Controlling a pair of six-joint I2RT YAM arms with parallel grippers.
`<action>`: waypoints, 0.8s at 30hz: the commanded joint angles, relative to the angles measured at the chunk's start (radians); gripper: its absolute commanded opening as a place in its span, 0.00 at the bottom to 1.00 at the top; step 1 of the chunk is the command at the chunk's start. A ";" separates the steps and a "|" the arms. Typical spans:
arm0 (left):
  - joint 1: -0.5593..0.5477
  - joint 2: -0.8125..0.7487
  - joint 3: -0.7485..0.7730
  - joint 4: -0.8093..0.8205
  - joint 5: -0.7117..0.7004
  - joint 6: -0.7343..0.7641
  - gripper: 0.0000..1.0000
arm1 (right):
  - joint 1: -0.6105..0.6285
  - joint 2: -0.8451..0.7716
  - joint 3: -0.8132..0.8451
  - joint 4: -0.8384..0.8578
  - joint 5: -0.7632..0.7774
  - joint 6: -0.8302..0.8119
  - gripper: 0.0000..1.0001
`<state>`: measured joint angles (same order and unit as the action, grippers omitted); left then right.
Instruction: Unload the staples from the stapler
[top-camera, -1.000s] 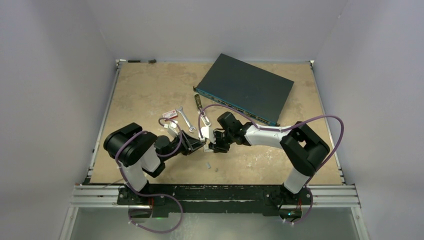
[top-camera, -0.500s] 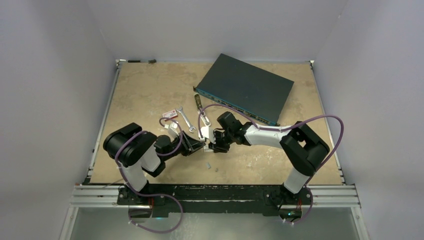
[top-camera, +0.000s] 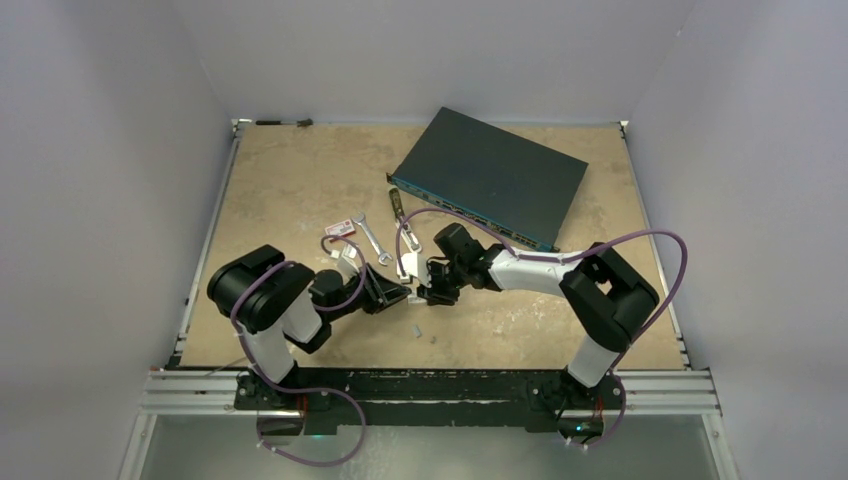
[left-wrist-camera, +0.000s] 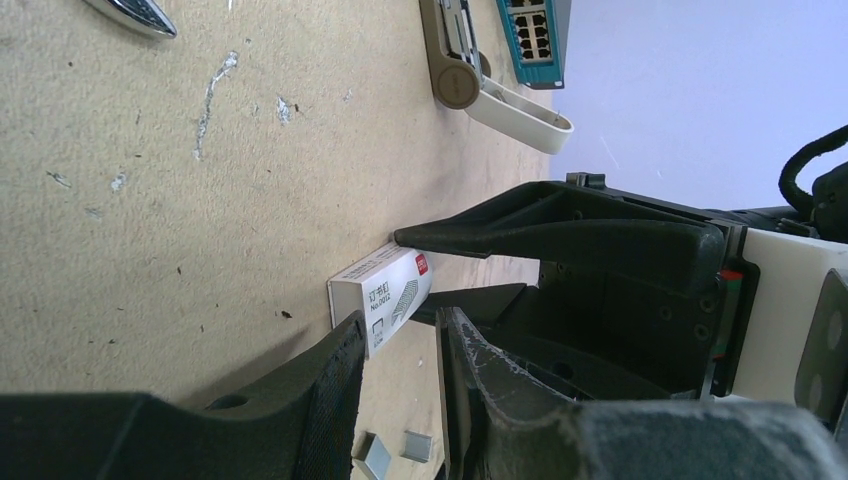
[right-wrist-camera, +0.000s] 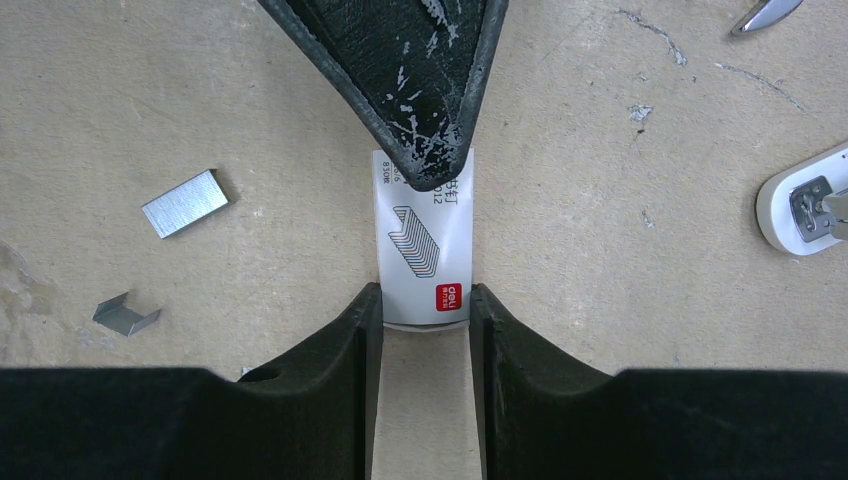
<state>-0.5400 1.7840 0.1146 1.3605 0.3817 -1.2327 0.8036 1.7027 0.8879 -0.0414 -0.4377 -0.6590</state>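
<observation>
We see right gripper (right-wrist-camera: 424, 310) clamping white staple box (right-wrist-camera: 424, 250) by sides. At far end, left gripper (left-wrist-camera: 400, 345) jaws narrow, grip we cannot tell. Nearby lie staples (right-wrist-camera: 185, 203), stapler (right-wrist-camera: 805, 205).

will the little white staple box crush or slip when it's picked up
The staple box looks like thin card, so it is probably light and easily dented. Its smooth printed faces could slip in the right tool. Being flat, it should slide, not roll.

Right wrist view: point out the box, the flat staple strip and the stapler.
box (right-wrist-camera: 424, 255), right wrist view, middle of its printed top face.
staple strip (right-wrist-camera: 185, 203), right wrist view, centre of its flat face.
stapler (right-wrist-camera: 773, 212), right wrist view, pale rounded end at the picture's right edge.
</observation>
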 joint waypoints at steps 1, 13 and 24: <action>-0.012 0.009 0.021 0.016 0.011 0.032 0.31 | -0.004 0.011 0.029 -0.026 -0.007 -0.017 0.35; -0.070 0.063 0.047 0.068 -0.004 0.004 0.31 | -0.004 0.008 0.029 -0.024 -0.011 -0.014 0.34; -0.042 0.003 0.009 0.050 -0.028 0.005 0.31 | -0.003 0.006 0.027 -0.028 -0.009 -0.014 0.34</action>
<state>-0.6018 1.8221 0.1432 1.3907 0.3737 -1.2369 0.8036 1.7027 0.8883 -0.0414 -0.4377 -0.6586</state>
